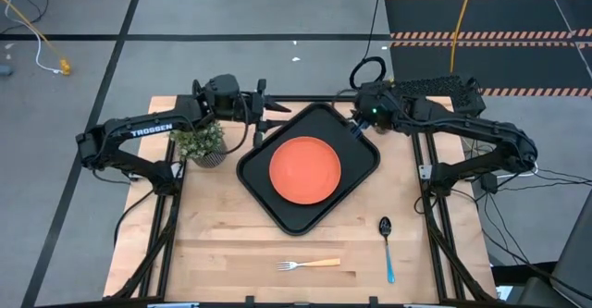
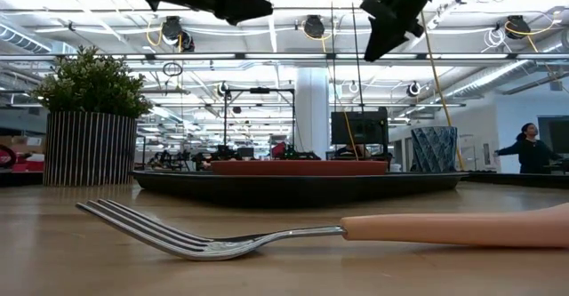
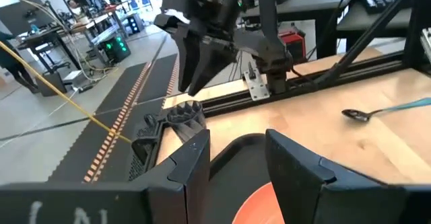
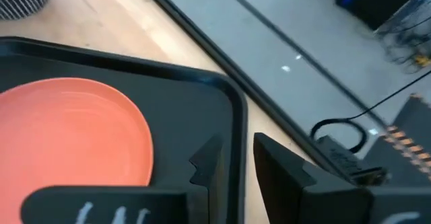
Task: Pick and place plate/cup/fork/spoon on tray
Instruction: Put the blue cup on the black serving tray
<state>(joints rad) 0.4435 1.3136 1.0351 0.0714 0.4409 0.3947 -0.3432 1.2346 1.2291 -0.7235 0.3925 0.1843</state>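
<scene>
"TROSSEN" marks the left arm (image 1: 148,130); both grippers' fingers parted, empty.

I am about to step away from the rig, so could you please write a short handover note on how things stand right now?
Left gripper: open, empty, raised over the table's far edge beside the tray's far corner.
Right gripper: open, empty, above the tray's far right rim.
Plate: already lying flat in the middle of the tray.
Fork: on the table near the front edge, off the tray.
Spoon: on the table to the front right, off the tray.
Cup: just beyond the tray's far right edge.
Potted plant: left of the tray, not part of the job.
Done: plate. Left: fork, spoon, cup.
</scene>
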